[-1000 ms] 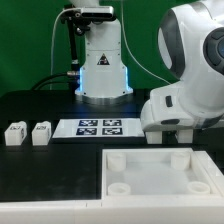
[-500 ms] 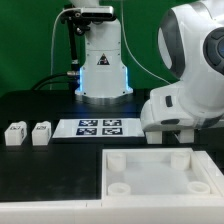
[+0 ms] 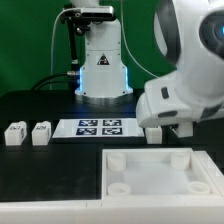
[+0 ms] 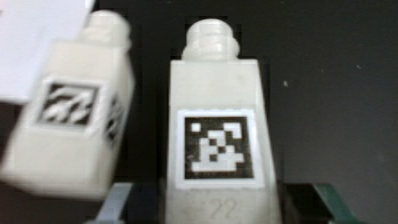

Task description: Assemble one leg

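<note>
In the wrist view a white leg (image 4: 217,120) with a black-and-white tag lies lengthwise between my gripper (image 4: 222,205) fingers. The jaws are closed on the leg. A second leg (image 4: 80,110) lies close beside it, slightly askew. In the exterior view one of these legs (image 3: 152,132) shows just under the arm's white hand (image 3: 175,100), which hides the fingers. Two more legs (image 3: 15,133) (image 3: 41,132) lie at the exterior view's left.
The marker board (image 3: 100,127) lies on the black table between the leg pairs. The large white panel (image 3: 160,175) with round sockets lies at the front. The robot base (image 3: 100,70) stands behind.
The arm's hand has shifted and tilted in the exterior view, uncovering more of the leg beneath it. The other legs and the panel have not moved.
</note>
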Controlling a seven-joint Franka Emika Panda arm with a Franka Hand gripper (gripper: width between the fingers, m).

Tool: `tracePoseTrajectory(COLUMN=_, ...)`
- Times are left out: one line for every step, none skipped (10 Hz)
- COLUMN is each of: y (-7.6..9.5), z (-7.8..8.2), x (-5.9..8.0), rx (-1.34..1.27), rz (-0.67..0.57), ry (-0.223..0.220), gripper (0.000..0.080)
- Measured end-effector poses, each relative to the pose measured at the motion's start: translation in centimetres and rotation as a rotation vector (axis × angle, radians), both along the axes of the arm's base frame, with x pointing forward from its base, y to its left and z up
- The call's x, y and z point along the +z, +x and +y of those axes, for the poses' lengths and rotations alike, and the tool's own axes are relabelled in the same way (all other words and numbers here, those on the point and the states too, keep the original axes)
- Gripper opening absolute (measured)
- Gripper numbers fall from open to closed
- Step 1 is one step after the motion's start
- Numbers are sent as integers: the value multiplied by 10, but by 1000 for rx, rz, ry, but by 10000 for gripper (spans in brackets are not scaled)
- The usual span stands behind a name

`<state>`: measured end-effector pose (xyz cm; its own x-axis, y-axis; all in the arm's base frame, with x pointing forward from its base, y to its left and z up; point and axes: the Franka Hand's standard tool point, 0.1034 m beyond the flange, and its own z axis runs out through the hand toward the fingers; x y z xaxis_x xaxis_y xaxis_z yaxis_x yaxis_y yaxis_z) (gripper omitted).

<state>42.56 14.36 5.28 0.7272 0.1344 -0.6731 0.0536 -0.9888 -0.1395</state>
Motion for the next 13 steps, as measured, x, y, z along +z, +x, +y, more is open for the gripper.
tracePoseTrajectory(y=12, z=-15, x=20, rx=22, rz=-2, ry=35, gripper=292)
tracePoseTrajectory(y=30, z=-29, x=38, rx=16, rz=-48, ry=53, gripper=292)
tracePoseTrajectory(y=47, z=-38, x=53, rx=0, rz=-155, ry=56, gripper=292)
tracePoseTrajectory(y=55, z=-45, x=71, rx=-6, rz=-241, ry=54, gripper=294)
tracePoseTrajectory(y=68, z=-48, x=80, rx=-9, rz=-364, ry=54, gripper=294)
tracePoseTrajectory(y=69, z=-49, x=77, rx=-16, rz=-444, ry=48, gripper=294)
tracePoseTrajectory(y=73, z=-51, x=75, rx=-26, rz=-549, ry=42, gripper=294)
tracePoseTrajectory(y=72, z=-53, x=75, rx=-31, rz=-614, ry=35, gripper=294)
tracePoseTrajectory(y=81, z=-55, x=75, rx=-36, rz=-741, ry=34, gripper=294)
tracePoseTrajectory(y=86, z=-59, x=76, rx=-11, rz=-836, ry=40, gripper=294)
tracePoseTrajectory(y=104, z=-66, x=92, rx=10, rz=-878, ry=47, gripper=294)
tracePoseTrajectory(y=133, z=-73, x=110, rx=32, rz=-989, ry=53, gripper=294)
tracePoseTrajectory(y=148, z=-77, x=115, rx=36, rz=-1073, ry=50, gripper=294)
